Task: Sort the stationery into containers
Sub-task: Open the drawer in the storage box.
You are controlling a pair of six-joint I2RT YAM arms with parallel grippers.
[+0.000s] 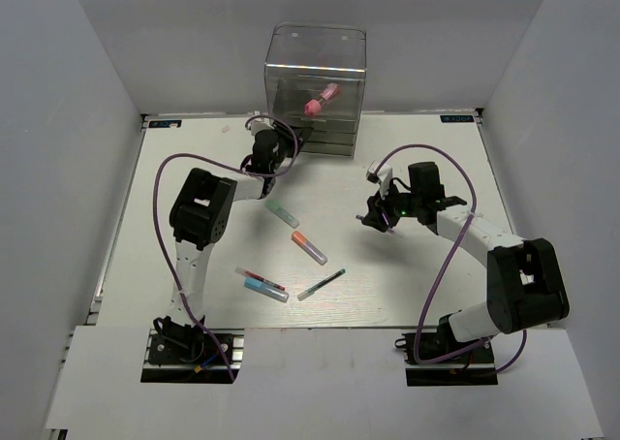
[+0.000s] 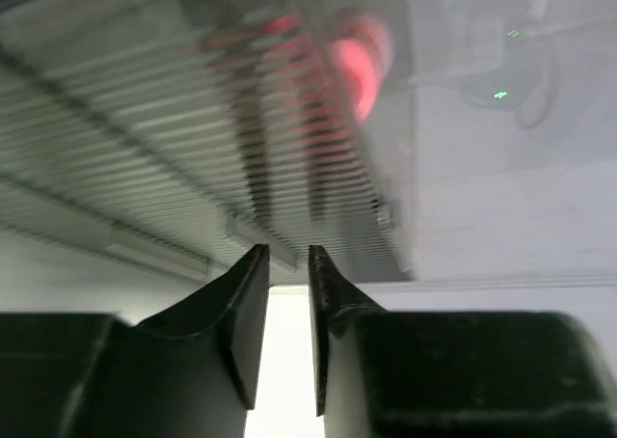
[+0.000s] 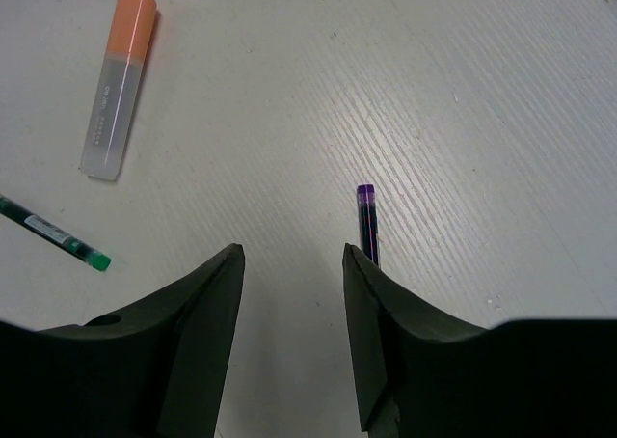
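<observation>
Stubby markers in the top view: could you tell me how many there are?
4: pink marker inside the clear box; green-capped marker, orange-capped marker and blue-capped marker on the table. Others may be hidden.

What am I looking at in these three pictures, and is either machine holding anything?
You see two robot arms bolted to a white table, filmed from above. The other two pictures come from cameras on their wrists, looking past their own fingers. The left gripper, nearly closed with nothing visibly between its fingers, sits close to a clear drawer box with a pink marker inside. The right gripper is open and empty over the table beside a purple-tipped pen. Still loose: an orange-capped marker, a green-tipped pen, a green-capped marker and a blue-capped marker.
</observation>
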